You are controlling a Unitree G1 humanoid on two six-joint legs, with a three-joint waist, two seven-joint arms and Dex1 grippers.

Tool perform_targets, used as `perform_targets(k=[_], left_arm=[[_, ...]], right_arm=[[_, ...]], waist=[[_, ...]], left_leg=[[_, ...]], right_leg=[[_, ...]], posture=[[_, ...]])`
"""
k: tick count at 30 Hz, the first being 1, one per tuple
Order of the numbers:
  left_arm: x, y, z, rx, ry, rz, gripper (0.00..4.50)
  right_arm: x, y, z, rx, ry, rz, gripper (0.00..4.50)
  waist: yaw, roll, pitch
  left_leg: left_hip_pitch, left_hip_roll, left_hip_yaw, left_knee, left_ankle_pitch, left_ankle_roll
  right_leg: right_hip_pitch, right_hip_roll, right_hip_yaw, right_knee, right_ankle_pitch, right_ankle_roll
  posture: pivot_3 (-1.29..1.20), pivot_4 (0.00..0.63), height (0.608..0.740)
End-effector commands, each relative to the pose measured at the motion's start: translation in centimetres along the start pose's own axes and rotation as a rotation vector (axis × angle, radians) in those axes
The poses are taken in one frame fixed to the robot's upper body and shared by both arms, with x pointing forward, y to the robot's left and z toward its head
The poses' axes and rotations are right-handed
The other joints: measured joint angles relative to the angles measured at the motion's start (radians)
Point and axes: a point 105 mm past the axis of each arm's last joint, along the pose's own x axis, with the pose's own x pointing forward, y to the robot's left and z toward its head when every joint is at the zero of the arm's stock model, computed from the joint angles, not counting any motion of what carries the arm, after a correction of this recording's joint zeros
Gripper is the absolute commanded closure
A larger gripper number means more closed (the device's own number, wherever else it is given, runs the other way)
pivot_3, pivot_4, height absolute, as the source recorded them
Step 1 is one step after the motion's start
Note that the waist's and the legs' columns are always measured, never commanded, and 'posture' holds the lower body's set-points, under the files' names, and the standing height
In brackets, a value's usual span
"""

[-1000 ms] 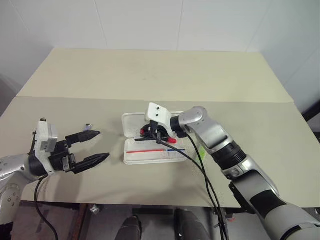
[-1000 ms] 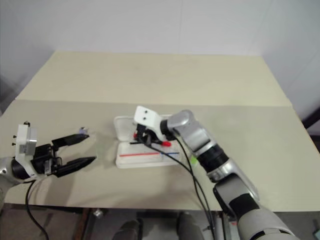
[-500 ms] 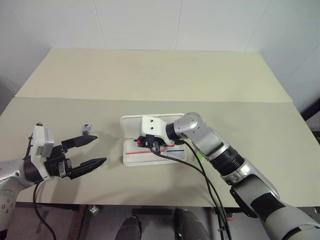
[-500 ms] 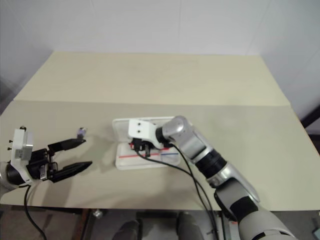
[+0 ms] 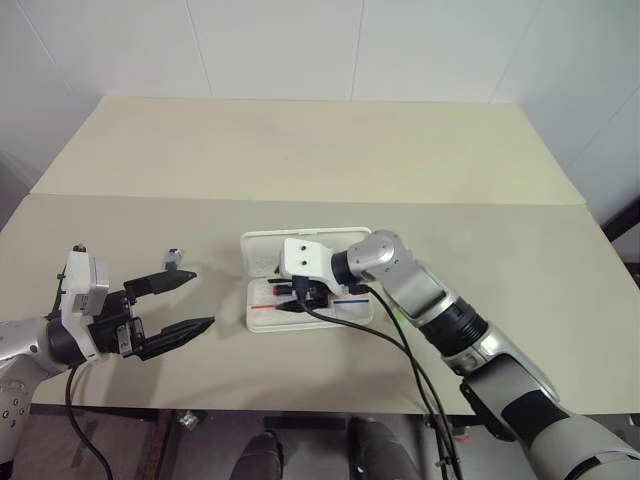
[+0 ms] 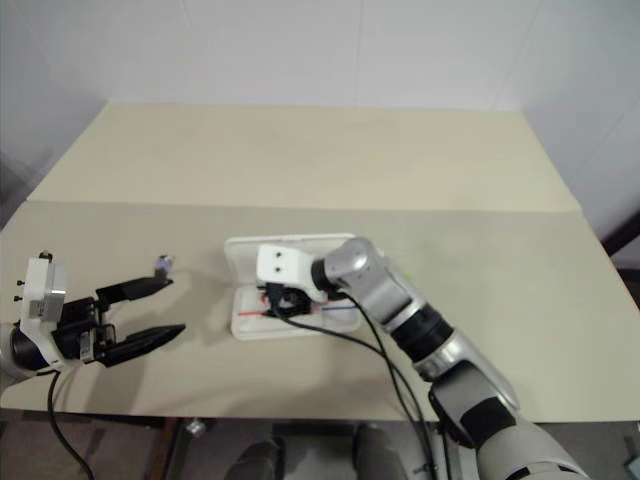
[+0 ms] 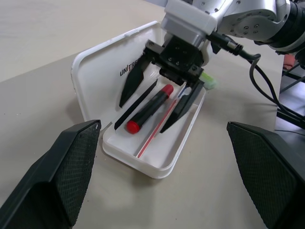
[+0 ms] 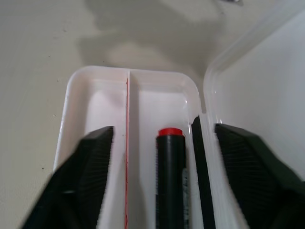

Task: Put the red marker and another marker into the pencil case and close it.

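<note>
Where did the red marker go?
The slim black marker with the red end lies inside the open white plastic pencil case in the middle of the table, between the open fingers of the right pincer, beside the case's red stripe.

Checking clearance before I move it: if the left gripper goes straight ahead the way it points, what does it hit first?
Probably the pencil case: the left gripper points level across bare table toward its near end wall. The red marker and the open right gripper lie just beyond, though depth is hard to judge.
</note>
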Motion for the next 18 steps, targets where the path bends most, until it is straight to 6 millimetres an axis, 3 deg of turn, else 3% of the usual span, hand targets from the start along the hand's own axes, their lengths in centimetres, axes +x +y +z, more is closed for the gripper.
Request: perform_targets(k=[1,13,18], left_arm=[[0.0,-0.4,0.7,0.028,-0.019,-0.011,0.0],[0.6,-0.1,0.7,0.028,-0.032,-0.022,0.0],[0.9,0.0,0.7,0.031,-0.039,-0.024,0.0]], right_arm=[[-1.4,0.0,1.1,-0.008,-0.047,0.008,0.05],[-6.2,0.5,0.2,0.085,-0.071,0.073,0.05],[-8.1,0.0,-1.4,0.118,-0.031,0.042,0.05]], waist=[[0.001,0.0,0.0],[0.001,0.0,0.0],[0.003,0.0,0.0]], left_leg=[[0.0,0.0,0.0,0.0,0.0,0.0],[0.0,0.0,0.0,0.0,0.0,0.0],[0.0,0.0,0.0,0.0,0.0,0.0]], right_leg=[[0.0,0.0,0.0,0.0,0.0,0.0],[0.0,0.0,0.0,-0.001,0.0,0.0],[0.0,0.0,0.0,-0.001,0.0,0.0]], posture=[[0.0,0.15,0.74],[0.0,0.15,0.74],[0.0,0.15,0.74]])
